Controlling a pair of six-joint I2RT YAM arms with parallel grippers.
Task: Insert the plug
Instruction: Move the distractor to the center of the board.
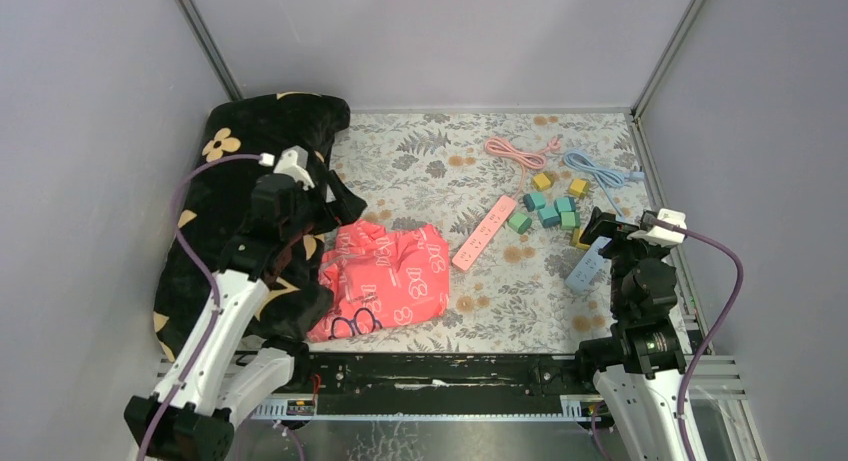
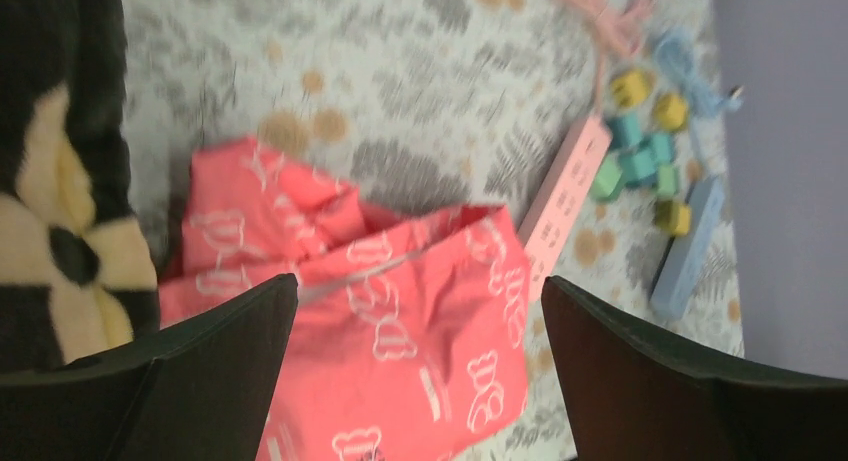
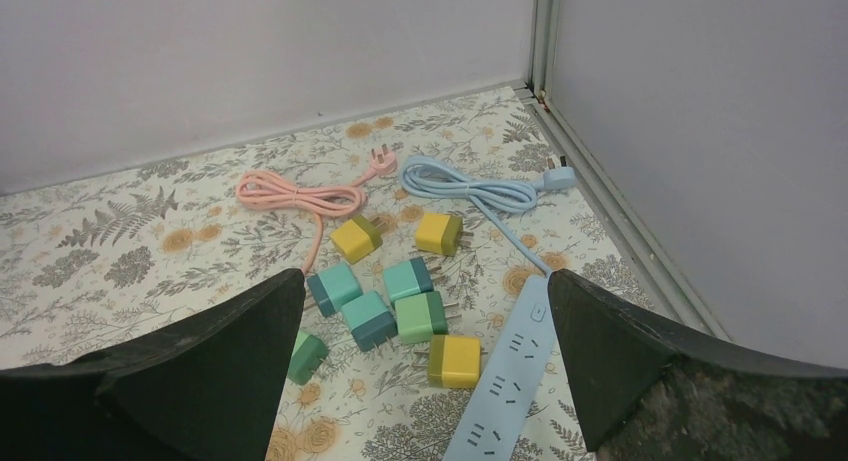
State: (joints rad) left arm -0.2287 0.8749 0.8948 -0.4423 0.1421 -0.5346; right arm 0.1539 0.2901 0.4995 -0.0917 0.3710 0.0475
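Several small cube plugs in yellow, teal and green lie loose on the flowered mat, in a cluster. A blue power strip lies just right of them, also visible from above. A pink power strip lies diagonally at mid-table, and the left wrist view shows it too. My right gripper hovers open above the near side of the cluster, holding nothing; from above it sits over the blue strip. My left gripper is open over a red bear-print cloth, holding nothing.
A black blanket with cream flowers fills the left side under the left arm. The red cloth lies beside it. A coiled pink cable and a coiled blue cable rest near the back wall. Grey walls enclose three sides.
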